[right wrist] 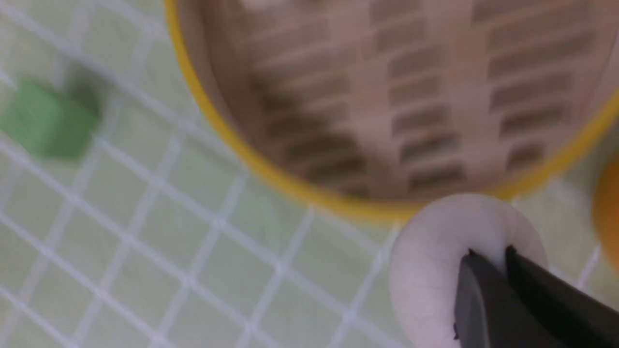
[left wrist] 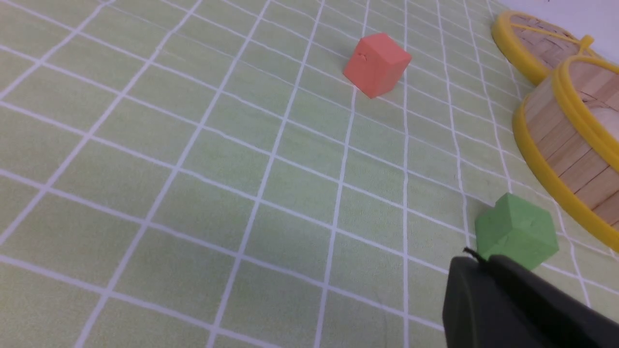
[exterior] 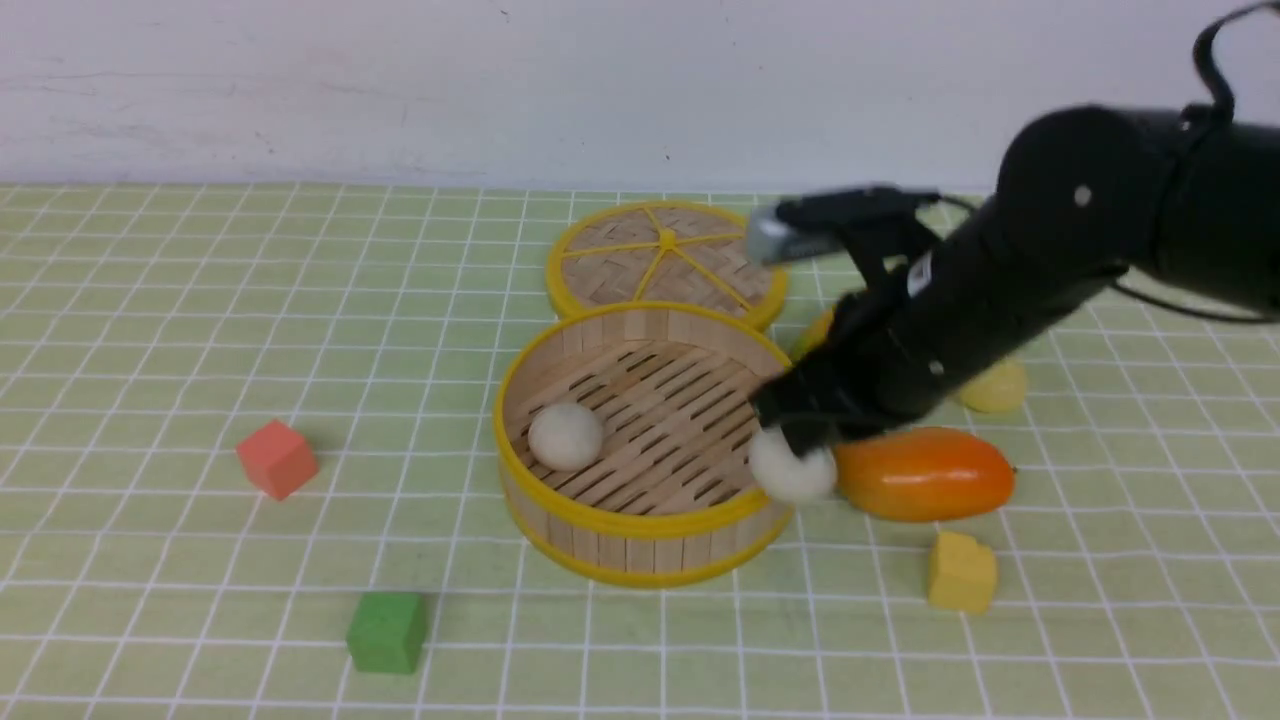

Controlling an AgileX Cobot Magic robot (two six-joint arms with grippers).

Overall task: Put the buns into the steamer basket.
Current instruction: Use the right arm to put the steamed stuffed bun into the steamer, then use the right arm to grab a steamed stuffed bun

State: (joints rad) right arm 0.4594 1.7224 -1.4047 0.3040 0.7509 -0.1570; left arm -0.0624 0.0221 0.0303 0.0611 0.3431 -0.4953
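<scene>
1 bun (exterior: 567, 437) is seated in the basket (exterior: 648, 522); another bun (exterior: 793, 466) is clamped in the right gripper (right wrist: 485, 256) by the basket's rim, apparently lifted so that it can be carried over the wall. The yellow bun (exterior: 994, 386) is left on the table (exterior: 150, 560), beyond the mango (exterior: 926, 474). The right arm (exterior: 1000, 250) is reached in from the right, its wrist angled down. The left gripper (left wrist: 476, 258) is held with tips together.

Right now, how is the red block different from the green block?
The red block is red, but the green block is green. The red block lies farther from the robot; the green block lies nearer. Both sit on the cloth, outside the basket.
</scene>
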